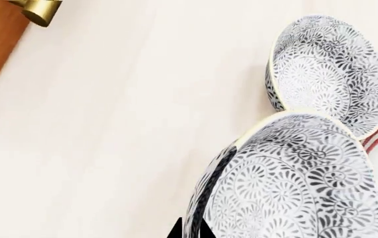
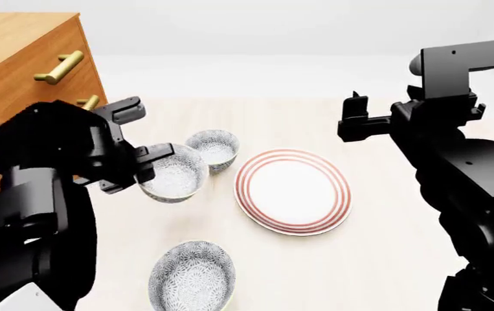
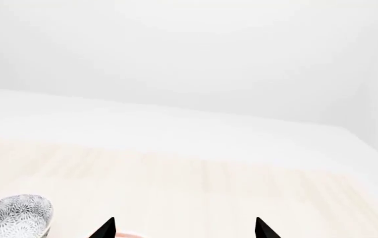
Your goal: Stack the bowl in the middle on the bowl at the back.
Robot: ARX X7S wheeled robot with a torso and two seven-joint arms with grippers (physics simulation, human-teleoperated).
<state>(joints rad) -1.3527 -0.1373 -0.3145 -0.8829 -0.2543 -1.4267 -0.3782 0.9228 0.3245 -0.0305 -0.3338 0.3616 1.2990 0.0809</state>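
On the pale tabletop [image 2: 376, 259], from my head camera, I see three floral bowls and a red-ringed white plate [image 2: 292, 190]. My left gripper [image 2: 147, 170] is pinching the bowl in the middle [image 2: 174, 178] by its left rim, one finger [image 2: 162, 153] inside and the other outside, and the bowl appears lifted a little off the table, tilted slightly. It sits just beside the bowl at the back [image 2: 213, 148], their rims close or overlapping in this view; I cannot tell whether they touch. The plate lies just to the right of both. A third bowl [image 2: 192, 277] stands well apart, nearest to me.

From the left wrist camera, the held bowl fills the lower part of the picture, its patterned inside facing the lens, with the back bowl beyond it and a sliver of the plate's red rings at the edge. A wooden cabinet [image 2: 22, 78] with brass handles [image 2: 58, 67] stands at the left of the table.

My right gripper [image 2: 353, 120] hangs high above the table's right side, well away from the dishes. Its wrist camera shows two dark fingertips [image 3: 104, 228] spread apart with nothing between them.
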